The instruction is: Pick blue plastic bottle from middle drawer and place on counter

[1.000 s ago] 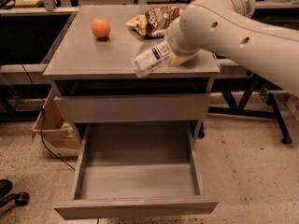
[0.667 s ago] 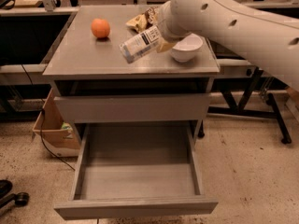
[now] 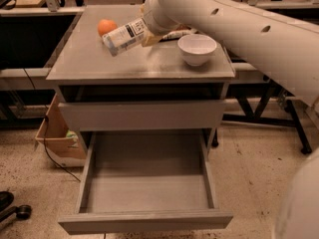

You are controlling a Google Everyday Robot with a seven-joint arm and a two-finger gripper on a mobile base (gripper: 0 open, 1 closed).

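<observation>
The blue plastic bottle [image 3: 124, 36], pale with a white label and dark print, hangs tilted just above the counter [image 3: 124, 66], close to an orange. My gripper [image 3: 146, 33] is shut on the bottle's right end; most of the gripper is hidden by my white arm [image 3: 234, 24], which reaches in from the upper right. The middle drawer [image 3: 147, 183] is pulled out wide below, and its grey floor is bare.
An orange [image 3: 105, 26] lies at the counter's back left, right behind the bottle. A white bowl [image 3: 197, 48] stands at the right, with a snack bag [image 3: 175, 33] behind the arm. A closed drawer front [image 3: 139, 114] sits above the open one. A cardboard box [image 3: 56, 133] stands on the floor at the left.
My arm has carried the bottle leftward and farther back over the counter, towards the orange. The white bowl has come out from behind the arm.
</observation>
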